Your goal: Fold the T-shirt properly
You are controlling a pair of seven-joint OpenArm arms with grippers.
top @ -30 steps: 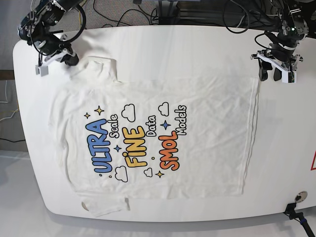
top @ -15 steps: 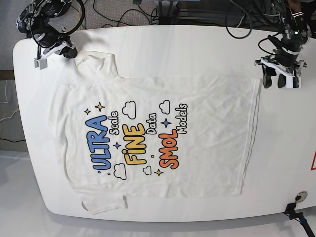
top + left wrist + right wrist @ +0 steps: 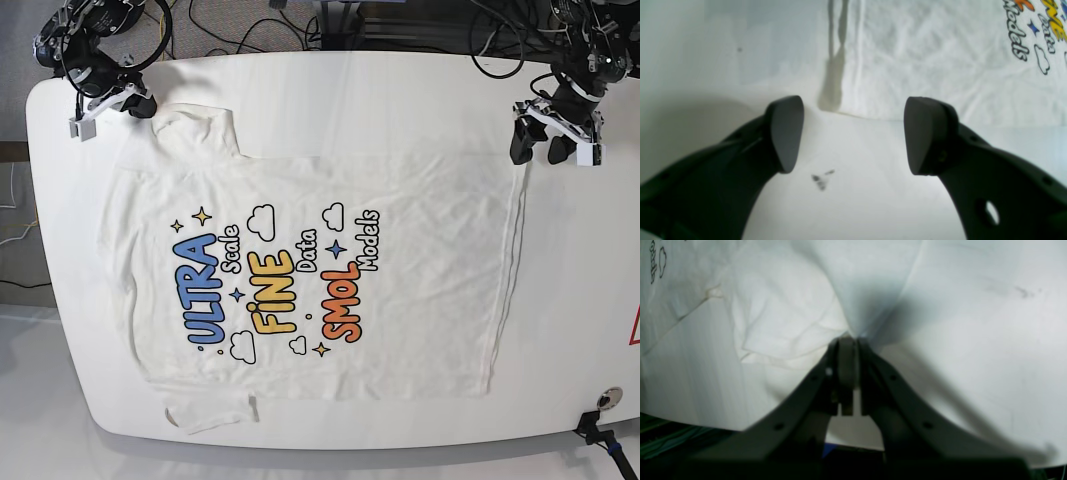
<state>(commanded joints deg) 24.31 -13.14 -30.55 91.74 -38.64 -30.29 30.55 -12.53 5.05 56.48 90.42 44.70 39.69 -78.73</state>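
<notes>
On our white worktop the shirt lies print-up; our right pincer pinches its sleeve, our left pincer gapes wide.

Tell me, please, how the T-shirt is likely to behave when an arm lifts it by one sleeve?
Probably floppy: the T-shirt lies wrinkled, and its cloth peaks into a soft tent where the right gripper pinches it. Likely light, since that small pinch raises the sleeve. The rest would probably drag and crease rather than follow flat.
</notes>
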